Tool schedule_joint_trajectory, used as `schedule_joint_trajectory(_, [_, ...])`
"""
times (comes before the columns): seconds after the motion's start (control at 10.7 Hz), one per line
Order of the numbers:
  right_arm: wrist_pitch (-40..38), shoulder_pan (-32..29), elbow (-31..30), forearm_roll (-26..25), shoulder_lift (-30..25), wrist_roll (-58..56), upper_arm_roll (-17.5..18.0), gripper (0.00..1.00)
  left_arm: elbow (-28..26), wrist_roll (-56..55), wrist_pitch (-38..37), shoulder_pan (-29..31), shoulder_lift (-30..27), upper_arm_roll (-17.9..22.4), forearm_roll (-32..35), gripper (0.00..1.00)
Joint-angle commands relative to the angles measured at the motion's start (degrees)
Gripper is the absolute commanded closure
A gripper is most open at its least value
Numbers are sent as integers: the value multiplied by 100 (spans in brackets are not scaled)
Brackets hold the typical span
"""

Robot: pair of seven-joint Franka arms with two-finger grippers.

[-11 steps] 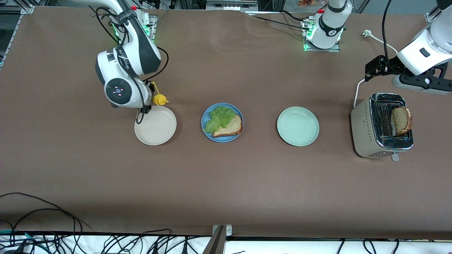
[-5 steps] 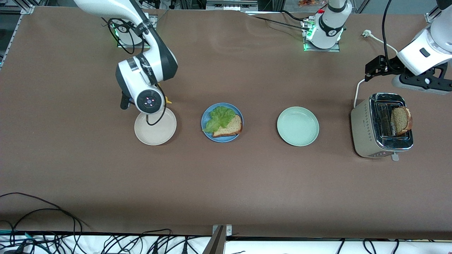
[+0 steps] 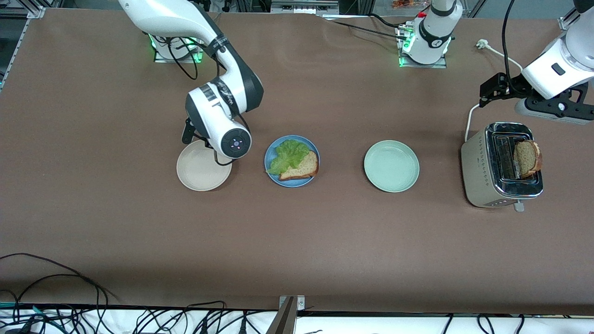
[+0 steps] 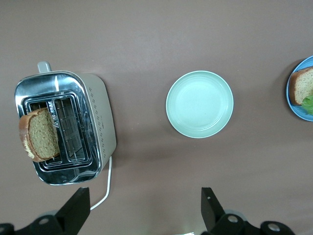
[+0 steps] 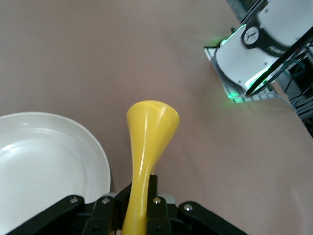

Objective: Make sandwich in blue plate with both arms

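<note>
1. Three plates in a row on the brown surface (image 3: 325,241): beige-white plate (image 3: 200,174) toward the right arm's end, blue plate (image 3: 274,172) in the middle, pale green plate (image 3: 391,166) toward the left arm's end.
2. Blue plate holds one toast slice (image 3: 302,168) with a lettuce leaf (image 3: 287,155) partly on it.
3. Toaster (image 3: 482,181) at the left arm's end; second toast slice (image 3: 526,157) stands upright in a slot.
4. Right pincer (image 5: 142,205) clamped on a yellow funnel-shaped piece (image 5: 146,142), over the beige-white plate's rim.
5. Left pincer (image 4: 142,208) spread wide, empty, above the surface beside the toaster; that arm waits.
</note>
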Motion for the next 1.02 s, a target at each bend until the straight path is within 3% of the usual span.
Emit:
schedule_joint_trajectory(0.0, [-550,563,663,-116,566,380,-511,100,79,30,-5,-5,21,20,-116,0])
schedule_joint_trajectory(0.19, [-708,975,1207,-55,1067,522,-896,100,79,30,-5,-5,21,20,-116,0])
schedule_joint_trajectory(0.37, [-900,1442,1542,356,1271,522,-1389,100,79,30,-5,4,13,20,-116,0])
schedule_joint_trajectory(0.65, [-1113,1426,2245,639,1412,698,-1383,100,79,30,-5,-5,21,20,-107,0])
schedule_joint_trajectory(0.93, [-588,1400,2422,648,1464,864,-1382,100,79,30,-5,-5,21,20,-116,0])
